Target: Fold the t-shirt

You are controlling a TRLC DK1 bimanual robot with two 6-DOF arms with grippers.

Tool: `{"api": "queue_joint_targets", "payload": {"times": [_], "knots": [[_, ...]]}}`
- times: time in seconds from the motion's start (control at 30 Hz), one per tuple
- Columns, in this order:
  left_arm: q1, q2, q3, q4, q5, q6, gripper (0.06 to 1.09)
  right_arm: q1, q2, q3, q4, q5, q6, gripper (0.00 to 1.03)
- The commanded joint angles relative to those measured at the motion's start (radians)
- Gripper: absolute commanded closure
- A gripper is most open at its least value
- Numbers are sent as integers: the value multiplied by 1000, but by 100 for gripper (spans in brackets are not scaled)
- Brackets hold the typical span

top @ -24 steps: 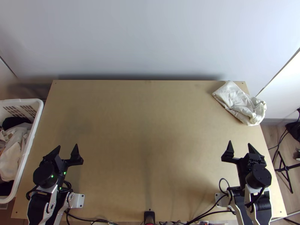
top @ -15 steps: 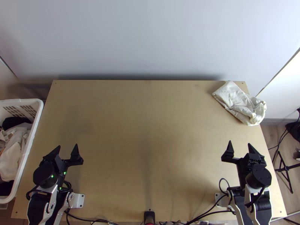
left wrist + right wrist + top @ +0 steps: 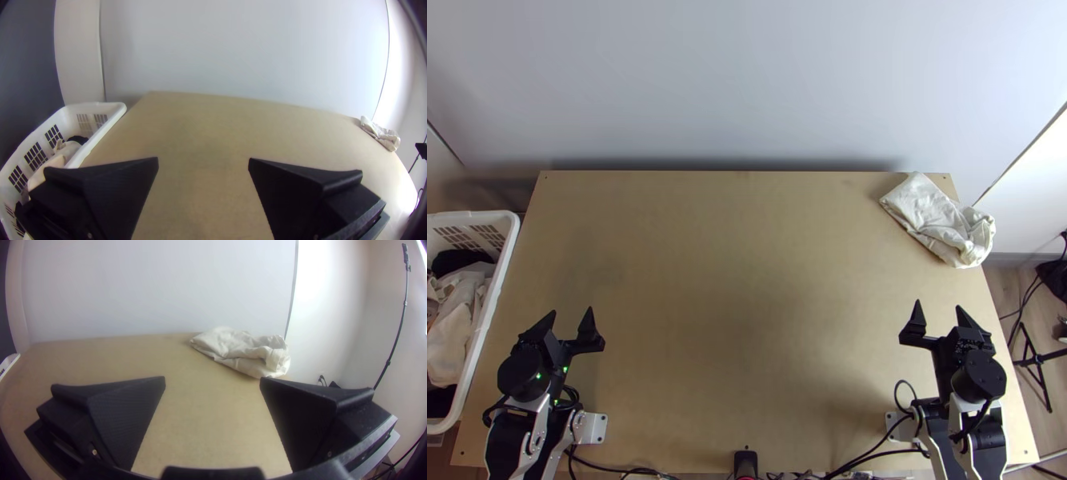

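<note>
My left gripper [image 3: 571, 310] is open over the table's near left part, nothing between its fingers; in the left wrist view the same gripper [image 3: 203, 160] has its two fingers wide apart. At the near right, my right gripper [image 3: 939, 304] stands open and holds nothing; the right wrist view shows this gripper [image 3: 212, 378] with a broad gap over bare wood. A white cloth [image 3: 939, 220] lies bunched and wrinkled at the table's far right corner, partly over the right edge, well beyond the right gripper. That cloth [image 3: 242, 351] appears loosely folded in the right wrist view.
A white basket [image 3: 503, 264] with dark and light cloths stands along the table's left edge. A wall rises behind the wooden table [image 3: 739, 280]. Cables [image 3: 875, 454] run along the near edge, and a black stand [image 3: 1037, 360] is off to the right.
</note>
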Motion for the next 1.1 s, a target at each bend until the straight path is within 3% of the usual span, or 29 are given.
{"api": "queue_joint_targets", "payload": {"times": [0.0, 0.43, 0.57, 0.63, 0.8, 0.93, 1.07], "knots": [[-1, 0, 0, 0, 0, 0, 10, 0, 1, 0, 1, 0, 0, 4], [-8, 0, 2, -6, 2, 0, 10, 13, 1, 0, -1, -5, 0, 4], [-5, 0, 2, -4, -5, 45, 10, 115, 0, 2, -12, -5, 3, 4], [-7, 0, 0, 6, -6, 100, 10, 126, 0, 6, -38, -5, 3, 4], [-7, 0, 0, 25, -9, 106, 10, 146, -2, 10, -41, -5, 0, 4], [22, 3, 26, 63, -37, 72, 10, 148, -2, 36, -4, -3, -23, 4], [33, 115, 114, 57, -38, 52, 10, 95, 12, 72, 143, 3, 29, 4]]}}
